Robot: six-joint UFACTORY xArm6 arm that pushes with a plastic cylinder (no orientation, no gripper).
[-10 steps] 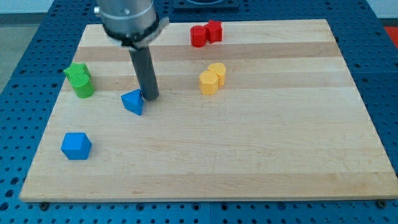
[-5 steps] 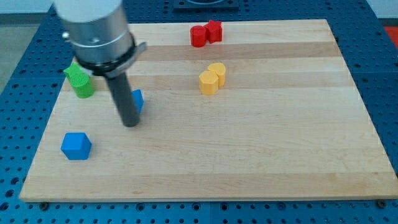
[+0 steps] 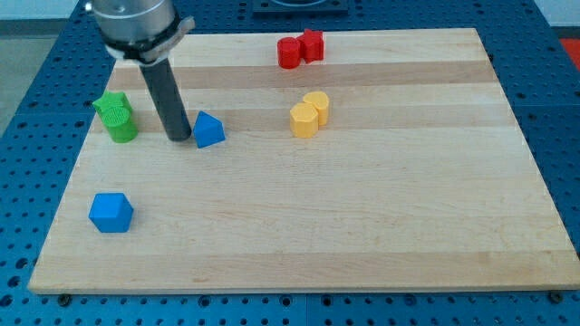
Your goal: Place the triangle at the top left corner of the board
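The blue triangle [image 3: 209, 129] is a small solid wedge, its apex pointing toward the view's top and its broad base toward the view's bottom. It sits flat on the wooden board [image 3: 362, 226], in the left half, roughly midway between the view's top and bottom edges, well short of the top left corner. My tip [image 3: 178, 138] stands just beside it on the view's left.

The way toward the board's [image 3: 507, 226] top left corner is flanked by the green block [image 3: 116, 118] at the view's left; the tip [image 3: 178, 138] is wedged between it and the blue triangle [image 3: 208, 130]; wide bare wood is seen at the view's right.
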